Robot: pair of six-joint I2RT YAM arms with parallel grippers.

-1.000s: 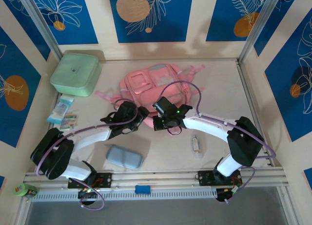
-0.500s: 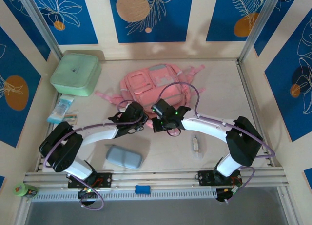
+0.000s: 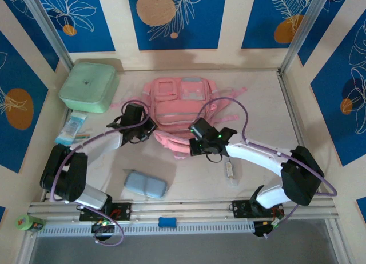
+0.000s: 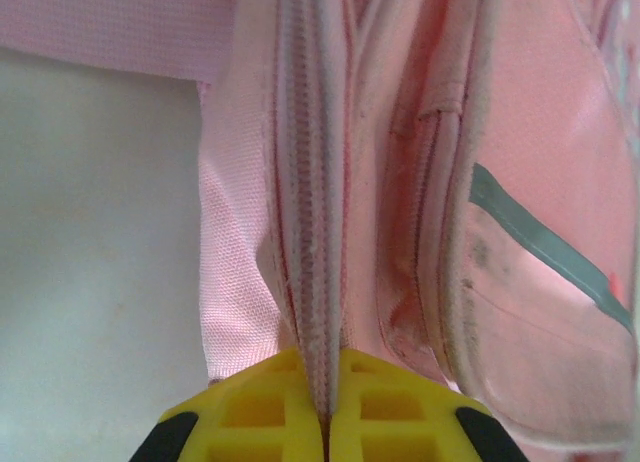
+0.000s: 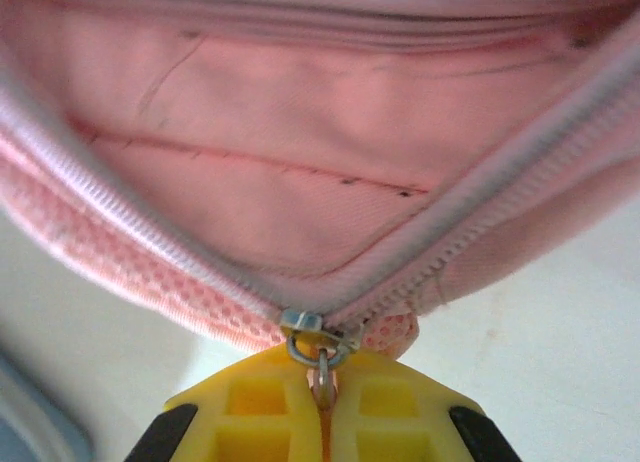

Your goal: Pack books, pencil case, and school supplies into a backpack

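Between the right jaws, which are pressed fully together, sits the small metal zipper pull [image 5: 321, 362] at the near tip of the backpack [image 3: 177, 104]. Beyond it the two zipper tracks spread apart in a V over pale pink lining. At the bag's left edge the left jaws are likewise clamped tight, on a ridge of zipper tape [image 4: 312, 232] and fabric. That left grip is the fresh change: a second ago those jaws stood wide over the near-left of the bag, close beside the right ones. Since then they have shut and moved left and farther away, while the right jaws have drawn toward the near right. The backpack has been dragged and stretched with them, and now reaches nearer across the bench [image 3: 257, 98] with its mouth gaping. For the task this reads as the opening step well along: one arm anchors the bag while the other runs the zipper, and the loose items are not yet inside. Counted: one backpack in the middle; one blue-grey pencil case [image 3: 145, 184] near and left of it, well apart; one wrapped stick-like supply [image 3: 230, 169] near and right, just beside the right arm [image 3: 257, 152]; one mint-green lidded box [image 3: 88, 87] at far left; and what look like two pale flat packets [image 3: 73, 130] just on the near side of that box.
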